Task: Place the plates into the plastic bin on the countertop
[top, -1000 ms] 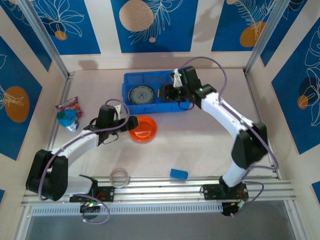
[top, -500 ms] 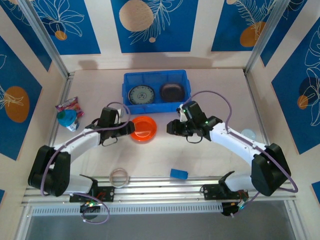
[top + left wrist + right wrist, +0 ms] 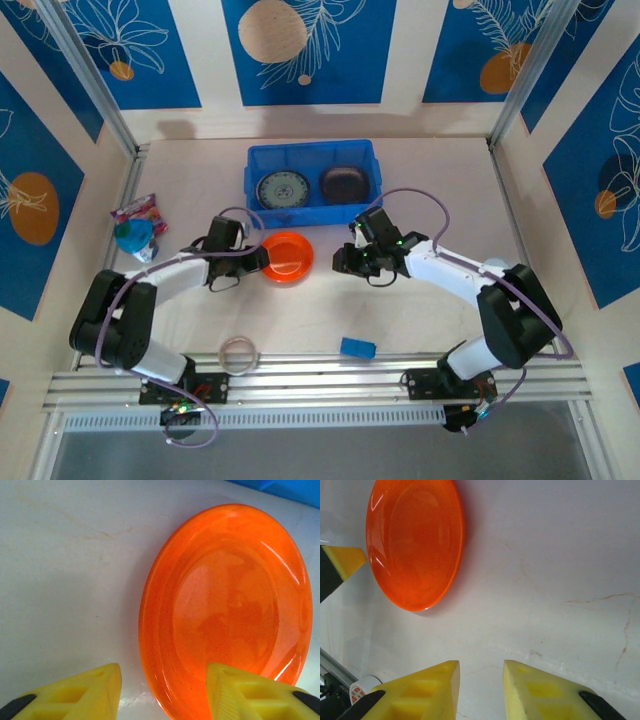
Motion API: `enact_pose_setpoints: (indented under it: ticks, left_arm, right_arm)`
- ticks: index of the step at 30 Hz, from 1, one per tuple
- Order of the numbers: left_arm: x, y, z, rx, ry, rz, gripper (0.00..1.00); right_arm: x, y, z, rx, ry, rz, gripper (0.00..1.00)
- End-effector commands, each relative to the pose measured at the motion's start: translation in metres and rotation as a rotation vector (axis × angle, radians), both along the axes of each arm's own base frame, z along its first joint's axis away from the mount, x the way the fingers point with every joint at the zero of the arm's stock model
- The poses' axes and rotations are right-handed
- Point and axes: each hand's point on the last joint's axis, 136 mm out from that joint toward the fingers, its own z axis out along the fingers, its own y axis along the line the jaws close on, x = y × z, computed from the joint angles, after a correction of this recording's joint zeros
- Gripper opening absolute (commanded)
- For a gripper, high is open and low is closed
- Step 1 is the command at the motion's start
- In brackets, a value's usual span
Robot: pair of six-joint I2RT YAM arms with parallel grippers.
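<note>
The orange plate [image 3: 286, 257] lies flat on the beige countertop [image 3: 420, 200], in front of the blue plastic bin [image 3: 300, 150]. Inside the bin lie a blue-white patterned plate [image 3: 279, 190] and a black plate [image 3: 345, 185]. My left gripper [image 3: 258, 258] is open at the orange plate's left rim. In the left wrist view one of its fingers [image 3: 250, 692] is over the orange plate [image 3: 225, 610] and the other rests outside the rim, on the countertop. My right gripper [image 3: 345, 260] is open over bare countertop just right of the plate, with nothing between its fingers [image 3: 435, 690].
A teal cup with a snack packet [image 3: 135, 232] sits at the left. A thin translucent ring [image 3: 240, 352] and a small blue block [image 3: 357, 347] lie near the front rails [image 3: 320, 375]. A clear dish [image 3: 497, 268] peeks out behind the right arm.
My right arm drew back from the bin, leaving the black plate inside, and came down beside the orange plate. My left gripper came down onto the plate's rim.
</note>
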Motion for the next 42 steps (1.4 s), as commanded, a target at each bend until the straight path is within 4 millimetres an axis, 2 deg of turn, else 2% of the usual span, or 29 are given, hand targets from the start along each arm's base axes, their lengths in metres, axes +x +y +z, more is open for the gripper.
enact_pose_setpoints:
  ticks: [1, 11, 20, 34, 39, 42]
  left_arm:
    - [0.006, -0.003, 0.001, -0.035, -0.009, 0.014, 0.47]
    - [0.01, -0.005, -0.001, -0.051, -0.014, 0.016, 0.4]
    - [0.009, -0.003, -0.002, -0.037, -0.015, 0.016, 0.39]
    - [0.018, -0.013, -0.013, -0.1, -0.01, 0.029, 0.34]
    - [0.022, -0.018, -0.016, -0.131, -0.013, 0.033, 0.3]
    - [0.024, -0.019, -0.015, -0.14, -0.016, 0.032, 0.23]
  right_arm:
    - [0.006, 0.007, 0.013, 0.021, -0.021, 0.012, 0.29]
    - [0.009, 0.006, 0.011, 0.024, -0.019, 0.003, 0.27]
    - [0.011, 0.005, 0.009, 0.024, -0.004, -0.009, 0.26]
    - [0.013, 0.006, 0.007, 0.044, 0.02, -0.005, 0.25]
    - [0.015, 0.006, 0.005, 0.057, 0.033, -0.01, 0.25]
    - [0.016, 0.006, 0.003, 0.064, 0.04, -0.01, 0.24]
